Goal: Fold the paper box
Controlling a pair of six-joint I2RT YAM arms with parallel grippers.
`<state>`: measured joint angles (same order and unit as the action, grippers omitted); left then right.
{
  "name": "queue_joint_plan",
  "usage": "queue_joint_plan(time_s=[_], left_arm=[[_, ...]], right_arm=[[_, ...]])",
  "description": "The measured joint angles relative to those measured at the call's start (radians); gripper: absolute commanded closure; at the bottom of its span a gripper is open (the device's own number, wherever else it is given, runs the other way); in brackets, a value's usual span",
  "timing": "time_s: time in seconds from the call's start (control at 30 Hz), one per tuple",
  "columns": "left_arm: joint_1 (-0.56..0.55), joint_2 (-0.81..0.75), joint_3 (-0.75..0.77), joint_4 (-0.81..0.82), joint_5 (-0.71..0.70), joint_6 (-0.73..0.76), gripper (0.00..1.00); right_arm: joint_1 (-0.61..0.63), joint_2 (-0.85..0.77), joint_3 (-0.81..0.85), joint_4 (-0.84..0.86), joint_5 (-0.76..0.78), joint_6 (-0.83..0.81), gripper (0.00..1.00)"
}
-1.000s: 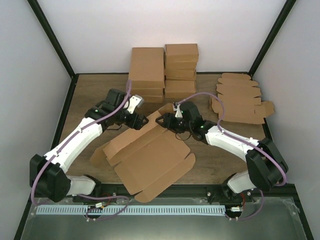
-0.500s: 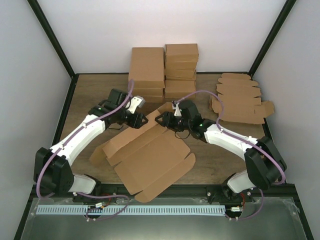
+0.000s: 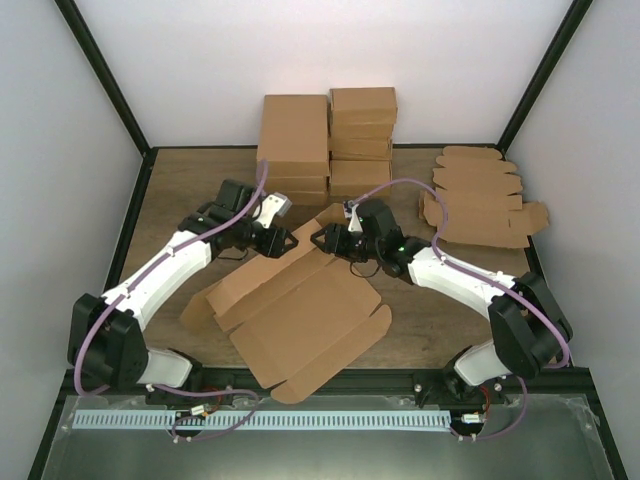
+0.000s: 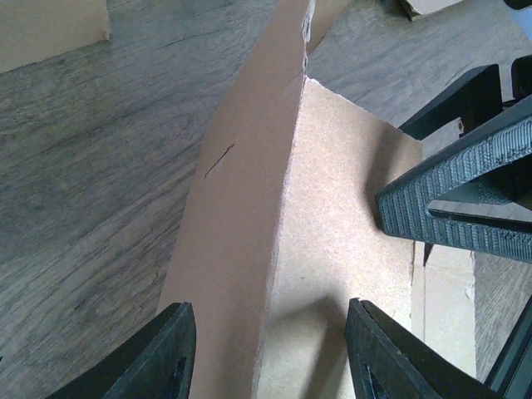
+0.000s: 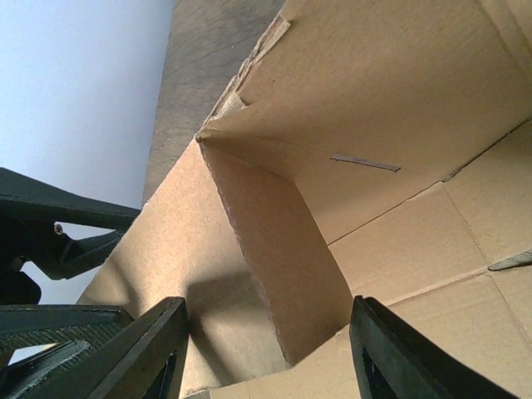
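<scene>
The paper box (image 3: pixel 300 320) lies mostly flat mid-table, a large brown creased sheet whose far corner is raised. My left gripper (image 3: pixel 291 242) and right gripper (image 3: pixel 319 239) face each other over that corner. In the left wrist view the upright flap (image 4: pixel 249 216) and a tan panel (image 4: pixel 349 208) run between the fingertips of the left gripper (image 4: pixel 270 353), which is open and touches neither side. The right gripper's ribbed finger (image 4: pixel 465 199) shows beside them. The right gripper (image 5: pixel 268 353) is open astride a folded-in side flap (image 5: pixel 283 258) of the box (image 5: pixel 391 100).
Stacks of folded brown boxes (image 3: pixel 330 140) stand at the back centre, close behind both grippers. A pile of flat blanks with rounded tabs (image 3: pixel 480 195) lies at the back right. Bare wooden table (image 3: pixel 170 200) shows on the left, walled by white panels.
The left gripper's jaws have narrowed around the raised corner, and the gripper has stayed almost in place. The right gripper has hardly moved.
</scene>
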<state>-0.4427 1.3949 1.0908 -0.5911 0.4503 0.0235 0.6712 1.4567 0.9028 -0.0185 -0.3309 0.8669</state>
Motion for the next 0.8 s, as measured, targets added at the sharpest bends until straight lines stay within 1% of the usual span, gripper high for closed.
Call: queue_joint_plan(time_s=[0.1, 0.2, 0.3, 0.4, 0.5, 0.7, 0.8], left_arm=[[0.000, -0.009, -0.013, 0.014, 0.004, 0.000, 0.48], [0.000, -0.012, -0.019, 0.022, 0.003, 0.000, 0.52], [0.000, -0.012, -0.020, 0.022, 0.003, -0.004, 0.54], [0.000, -0.010, -0.020, 0.022, 0.000, -0.006, 0.54], [0.000, -0.010, -0.020, 0.023, -0.001, -0.010, 0.56], [0.000, -0.007, -0.020, 0.024, 0.001, -0.019, 0.63], [0.000, -0.005, -0.020, 0.027, 0.004, -0.019, 0.63]], right_arm=[[0.000, 0.000, 0.000, 0.000, 0.000, -0.005, 0.44], [0.000, 0.000, 0.001, 0.000, 0.001, -0.014, 0.44], [0.000, 0.000, 0.001, -0.002, 0.004, -0.020, 0.43], [0.000, 0.000, 0.001, -0.004, 0.010, -0.025, 0.40], [0.000, 0.000, 0.002, -0.008, 0.018, -0.037, 0.34], [0.000, 0.000, 0.003, -0.019, 0.037, -0.058, 0.33], [0.000, -0.003, 0.005, -0.026, 0.047, -0.071, 0.32]])
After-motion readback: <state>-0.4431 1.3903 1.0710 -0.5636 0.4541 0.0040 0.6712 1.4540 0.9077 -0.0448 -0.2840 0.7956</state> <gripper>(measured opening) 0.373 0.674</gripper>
